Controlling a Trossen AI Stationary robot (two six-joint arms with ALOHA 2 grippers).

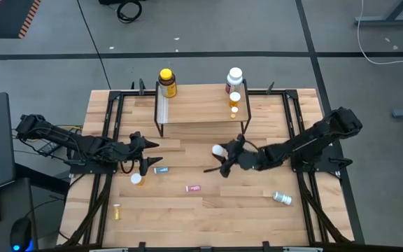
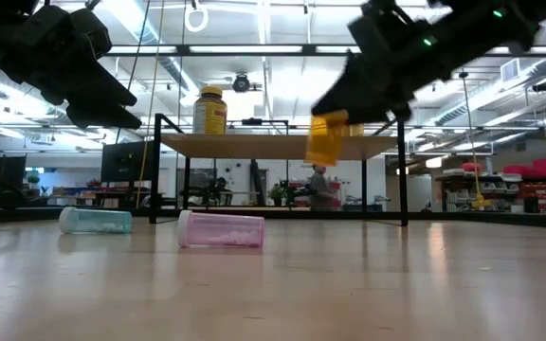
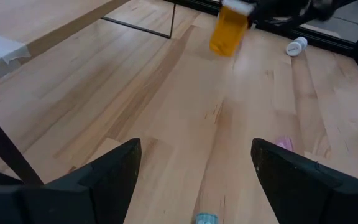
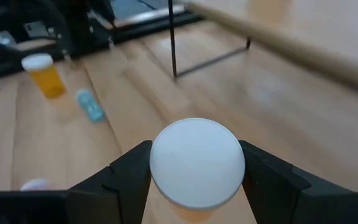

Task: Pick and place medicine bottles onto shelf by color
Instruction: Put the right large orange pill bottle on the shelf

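Observation:
The shelf [image 1: 194, 105] stands at the table's far middle. On it are a big yellow bottle [image 1: 166, 82], a big white bottle [image 1: 234, 79] and two orange vials [image 1: 234, 103]. My right gripper [image 1: 222, 159] hangs in front of the shelf's right half, shut on an orange white-capped vial [image 2: 328, 137]. My left gripper [image 1: 147, 155] waits open at the table's left. Beside the left gripper an orange vial [image 1: 138, 179] stands upright. A teal vial [image 1: 161, 169] and a pink vial [image 1: 193, 188] lie on their sides there. My right gripper pinches the vial's white cap [image 4: 196, 162] between its two fingers, one finger [image 4: 129, 177] on each side of the cap. The orange body [image 3: 227, 34] hangs below the fingers, slightly tilted, cap up. It is lifted clear of the table.
A white bottle [image 1: 282, 198] lies on its side near the right front. A small yellow vial [image 1: 117, 211] sits near the left front edge. The shelf's thin black legs [image 2: 404, 180] stand just beyond the held vial. Bare wood lies between the two arms.

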